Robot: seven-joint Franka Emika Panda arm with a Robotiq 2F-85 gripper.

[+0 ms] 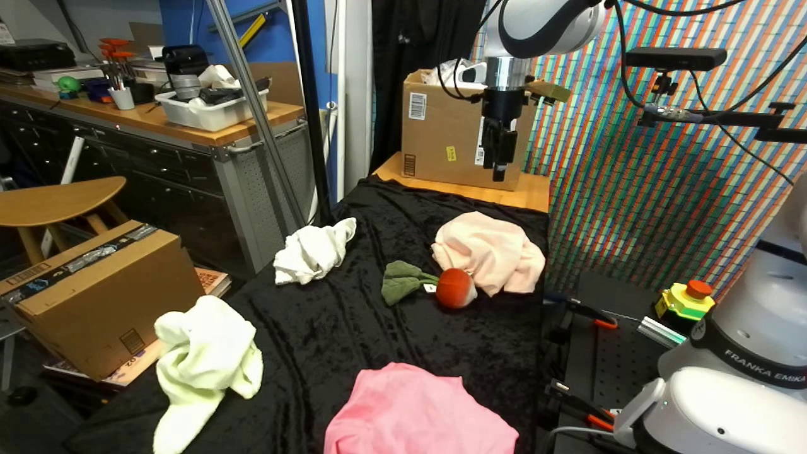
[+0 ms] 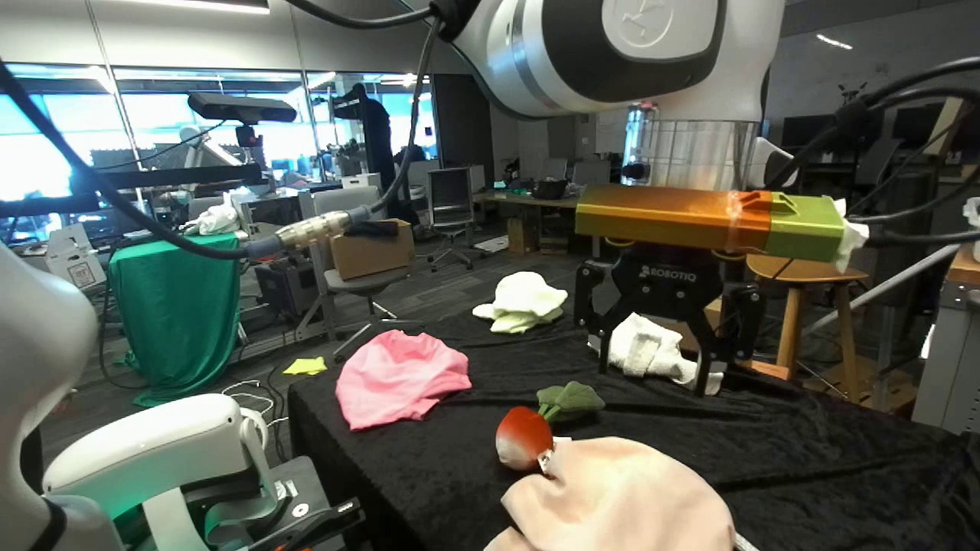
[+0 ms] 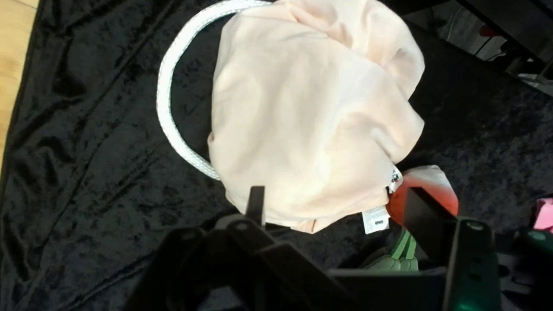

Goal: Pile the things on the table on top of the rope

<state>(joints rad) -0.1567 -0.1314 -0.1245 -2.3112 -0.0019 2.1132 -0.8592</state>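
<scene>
A white rope (image 3: 164, 93) shows as a loop at the left of a peach cloth (image 3: 302, 112) in the wrist view; the rest is hidden under the cloth. The crumpled peach cloth also shows in both exterior views (image 1: 488, 252) (image 2: 620, 497). A plush red radish (image 3: 425, 190) with green leaves touches the cloth's edge, also in both exterior views (image 1: 454, 289) (image 2: 524, 438). A pink cloth (image 1: 419, 413), a pale yellow-green cloth (image 1: 208, 353) and a white cloth (image 1: 314, 251) lie apart. My gripper (image 2: 653, 376) is open and empty, above the table; its fingers also show in the wrist view (image 3: 334, 198).
The table has a black velvet cover (image 1: 353, 340). A large cardboard box (image 1: 441, 132) stands at one table end, near my gripper in an exterior view. Another cardboard box (image 1: 113, 296) and a stool (image 1: 57, 202) stand beside the table. A striped curtain (image 1: 630, 208) hangs behind.
</scene>
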